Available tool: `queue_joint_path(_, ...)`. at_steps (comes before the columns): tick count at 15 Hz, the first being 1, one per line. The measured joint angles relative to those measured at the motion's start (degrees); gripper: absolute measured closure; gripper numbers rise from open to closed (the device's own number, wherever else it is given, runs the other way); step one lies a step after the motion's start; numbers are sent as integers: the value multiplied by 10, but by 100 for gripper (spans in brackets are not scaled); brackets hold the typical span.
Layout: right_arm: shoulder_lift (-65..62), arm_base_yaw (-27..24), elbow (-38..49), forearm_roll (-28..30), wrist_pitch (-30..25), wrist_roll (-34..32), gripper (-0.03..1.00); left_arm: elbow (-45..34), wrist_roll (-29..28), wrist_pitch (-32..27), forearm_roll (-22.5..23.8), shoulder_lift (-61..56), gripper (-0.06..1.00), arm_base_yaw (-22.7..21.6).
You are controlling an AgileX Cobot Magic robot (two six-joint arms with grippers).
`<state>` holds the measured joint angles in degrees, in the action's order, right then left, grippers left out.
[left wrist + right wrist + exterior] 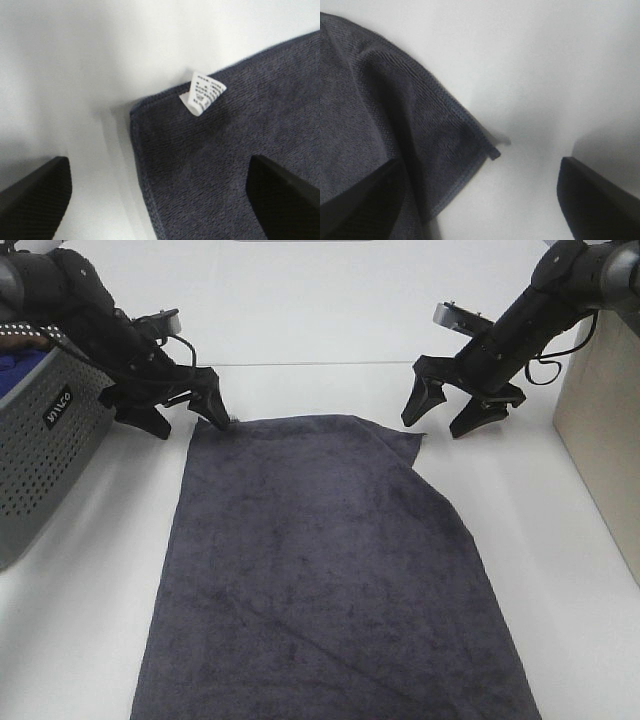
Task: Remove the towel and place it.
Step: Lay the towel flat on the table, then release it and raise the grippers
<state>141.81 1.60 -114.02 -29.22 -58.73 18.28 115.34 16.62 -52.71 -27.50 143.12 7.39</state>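
Note:
The dark charcoal-grey towel [320, 570] lies spread flat on the white table, its long side running toward the camera. Its far right corner is folded over. My left gripper [188, 412] is open at the towel's far left corner, one finger over the cloth and one off it. The left wrist view shows that corner [210, 160] with the small white tag [202, 93] between the open fingers [35, 197]. My right gripper [445, 418] is open just beyond the far right corner. The right wrist view shows that corner [395, 130] between the open fingers.
A grey perforated basket [45, 450] holding a blue cloth [18, 365] stands at the left edge of the table. A beige box [605, 430] stands at the right edge. White table [320, 330] stretches behind the towel.

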Motion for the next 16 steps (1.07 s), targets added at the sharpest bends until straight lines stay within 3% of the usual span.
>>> queue_joint_path(12,15,1,-7,-8,0,-6,21,2,2,-11,3,1,5,0)
queue_joint_path(16,21,42,-9,-10,7,-6,26,7,2,-25,-63,14,7,7)
